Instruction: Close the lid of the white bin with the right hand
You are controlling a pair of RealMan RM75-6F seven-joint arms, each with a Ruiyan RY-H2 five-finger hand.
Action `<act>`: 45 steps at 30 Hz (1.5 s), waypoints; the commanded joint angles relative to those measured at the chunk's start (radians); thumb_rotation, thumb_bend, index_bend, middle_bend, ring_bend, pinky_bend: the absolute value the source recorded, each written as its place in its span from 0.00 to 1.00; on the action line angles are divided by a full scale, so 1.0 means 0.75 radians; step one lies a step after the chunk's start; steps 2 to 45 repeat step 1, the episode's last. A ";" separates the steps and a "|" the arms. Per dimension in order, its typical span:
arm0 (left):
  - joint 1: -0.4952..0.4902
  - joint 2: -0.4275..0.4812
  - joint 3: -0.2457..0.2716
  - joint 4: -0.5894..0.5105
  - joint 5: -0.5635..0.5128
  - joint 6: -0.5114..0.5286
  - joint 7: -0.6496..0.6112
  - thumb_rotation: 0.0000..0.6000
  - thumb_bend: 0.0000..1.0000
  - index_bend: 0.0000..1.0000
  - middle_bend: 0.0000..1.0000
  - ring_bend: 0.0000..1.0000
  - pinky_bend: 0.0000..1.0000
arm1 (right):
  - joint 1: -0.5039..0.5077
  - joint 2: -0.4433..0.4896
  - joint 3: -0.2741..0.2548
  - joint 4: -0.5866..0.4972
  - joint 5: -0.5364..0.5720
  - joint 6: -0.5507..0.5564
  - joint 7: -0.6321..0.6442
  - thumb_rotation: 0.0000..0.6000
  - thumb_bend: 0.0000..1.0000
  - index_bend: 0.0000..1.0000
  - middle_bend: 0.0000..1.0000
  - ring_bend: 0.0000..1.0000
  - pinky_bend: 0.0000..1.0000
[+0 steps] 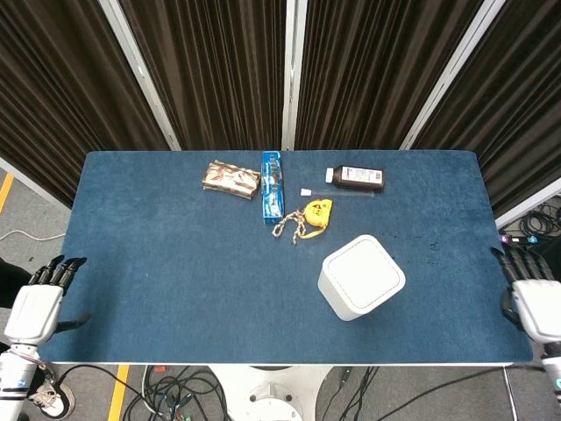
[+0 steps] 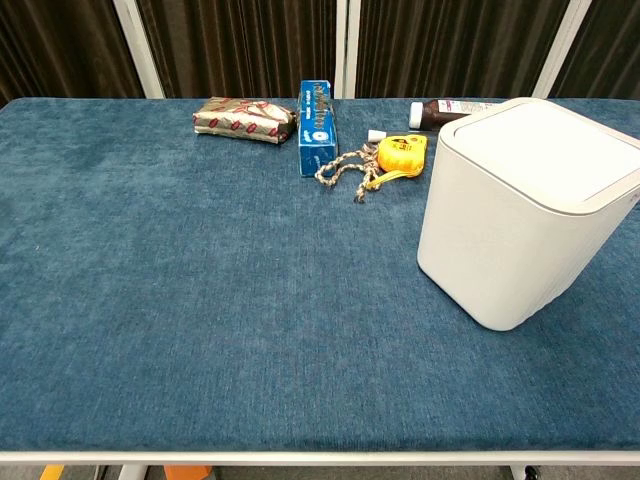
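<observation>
On the blue table (image 1: 175,263), right of centre toward the near edge, stands the white bin (image 1: 360,276), its lid (image 2: 545,145) lying flat and flush with the rim, so the task looks done. Seen from above, the bin sits turned, one corner pointing to about 1 o'clock. The right hand (image 1: 533,298) hangs off the table's right edge, well apart from the bin, which lies at about 9 o'clock from its fingers; this hand is far nearer than the left hand (image 1: 39,303), off the opposite edge. Both hands hold nothing, fingers extended, slightly parted and touching nothing. Any further move needs no contact with the bin.
</observation>
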 commanded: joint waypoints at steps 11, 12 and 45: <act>0.002 -0.017 -0.004 0.002 0.004 0.014 0.008 1.00 0.00 0.13 0.14 0.06 0.19 | -0.085 -0.173 0.043 0.145 0.116 0.098 -0.018 1.00 0.35 0.00 0.00 0.00 0.00; 0.002 -0.017 -0.004 0.002 0.004 0.014 0.008 1.00 0.00 0.13 0.14 0.06 0.19 | -0.085 -0.173 0.043 0.145 0.116 0.098 -0.018 1.00 0.35 0.00 0.00 0.00 0.00; 0.002 -0.017 -0.004 0.002 0.004 0.014 0.008 1.00 0.00 0.13 0.14 0.06 0.19 | -0.085 -0.173 0.043 0.145 0.116 0.098 -0.018 1.00 0.35 0.00 0.00 0.00 0.00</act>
